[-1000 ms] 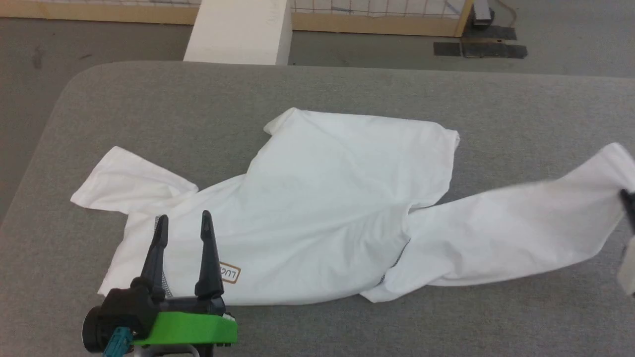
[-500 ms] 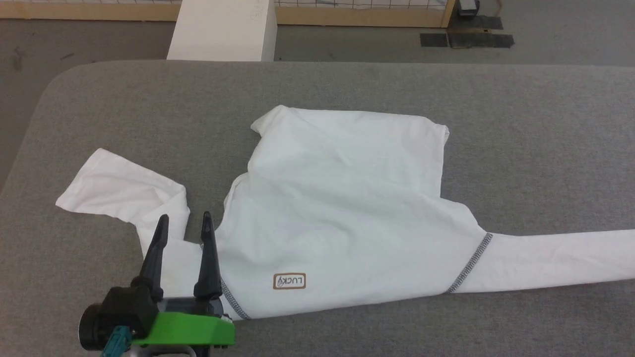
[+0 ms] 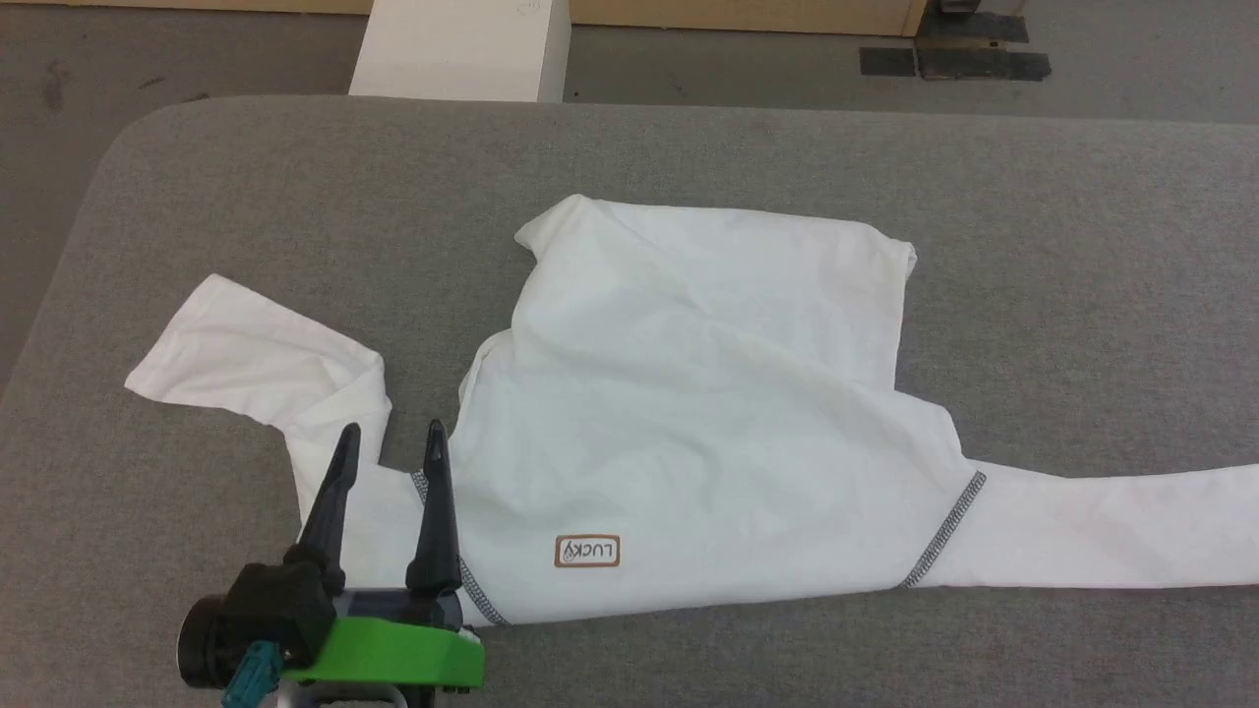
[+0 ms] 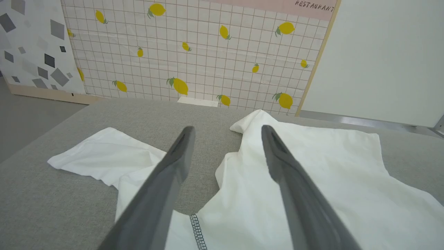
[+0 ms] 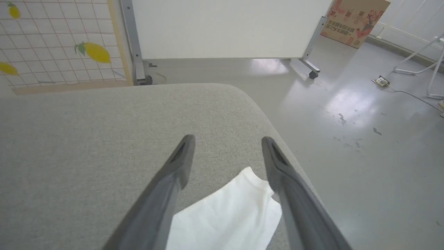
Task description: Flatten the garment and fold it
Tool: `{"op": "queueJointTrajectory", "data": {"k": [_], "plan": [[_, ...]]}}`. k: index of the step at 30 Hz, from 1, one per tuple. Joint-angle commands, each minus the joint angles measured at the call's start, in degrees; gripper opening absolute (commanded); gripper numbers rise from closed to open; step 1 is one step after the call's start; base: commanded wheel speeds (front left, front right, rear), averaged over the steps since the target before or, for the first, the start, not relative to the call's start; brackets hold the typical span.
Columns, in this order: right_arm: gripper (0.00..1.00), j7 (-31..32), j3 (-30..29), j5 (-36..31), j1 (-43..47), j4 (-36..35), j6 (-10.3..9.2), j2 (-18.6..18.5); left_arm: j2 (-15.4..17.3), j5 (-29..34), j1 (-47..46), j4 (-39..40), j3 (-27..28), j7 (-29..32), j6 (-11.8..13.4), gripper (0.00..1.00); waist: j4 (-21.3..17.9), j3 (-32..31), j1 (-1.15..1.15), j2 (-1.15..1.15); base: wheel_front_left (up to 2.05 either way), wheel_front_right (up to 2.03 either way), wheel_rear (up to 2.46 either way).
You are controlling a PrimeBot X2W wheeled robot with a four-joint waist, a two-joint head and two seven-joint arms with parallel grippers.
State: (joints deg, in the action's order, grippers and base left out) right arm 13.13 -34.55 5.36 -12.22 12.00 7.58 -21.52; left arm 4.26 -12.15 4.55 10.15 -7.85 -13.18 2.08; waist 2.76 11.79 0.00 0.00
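The garment [image 3: 689, 413], a white long-sleeved shirt with grey seam stitching and an orange-bordered LUCKY patch [image 3: 587, 552], lies on the grey table [image 3: 295, 197]. One sleeve is bunched at the left [image 3: 256, 364]; the other stretches flat past the right edge of the head view [image 3: 1111, 531]. My left gripper [image 3: 389, 441] hovers open over the left shoulder seam, and in the left wrist view its fingers [image 4: 227, 133] straddle the gap between sleeve and body [image 4: 312, 173]. My right gripper [image 5: 227, 142] is open above the sleeve's cuff [image 5: 229, 215], which lies on the table near its rounded corner.
A rigid white box [image 3: 462, 49] stands on the floor behind the table's far edge. Black mats [image 3: 954, 61] lie on the floor at the back right. A lemon-patterned partition [image 4: 194, 52] and a white panel on castors [image 5: 225, 27] stand beyond. The table's right corner drops to bare floor [image 5: 347, 139].
The right sleeve was pulled out to the right and now lies straight and flat; the body shifted right, exposing the patch. My right gripper has let go of the cuff. The camera shifted slightly.
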Motion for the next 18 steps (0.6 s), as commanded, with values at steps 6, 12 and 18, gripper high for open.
{"op": "queueJointTrajectory", "data": {"k": [6,12,18], "plan": [[1.00,-3.24,6.97,4.84,4.06,-14.90,-0.09,9.94,0.00,0.05,-0.78,1.59,-1.33,-0.41,0.10,1.00,0.00,-0.73,0.00,0.00,0.00,0.00,0.00],[1.00,-7.34,13.60,7.04,15.05,-25.46,-0.09,18.32,-0.29,0.43,-0.48,1.49,-3.60,-0.77,0.06,1.00,0.28,-0.55,0.00,0.00,0.00,0.00,0.00],[1.00,-13.46,18.40,15.10,21.97,-23.44,-0.09,18.61,1.34,2.12,-3.34,0.63,-5.96,1.89,-1.60,1.00,-1.34,0.50,0.00,0.00,0.00,0.00,0.00]]}}
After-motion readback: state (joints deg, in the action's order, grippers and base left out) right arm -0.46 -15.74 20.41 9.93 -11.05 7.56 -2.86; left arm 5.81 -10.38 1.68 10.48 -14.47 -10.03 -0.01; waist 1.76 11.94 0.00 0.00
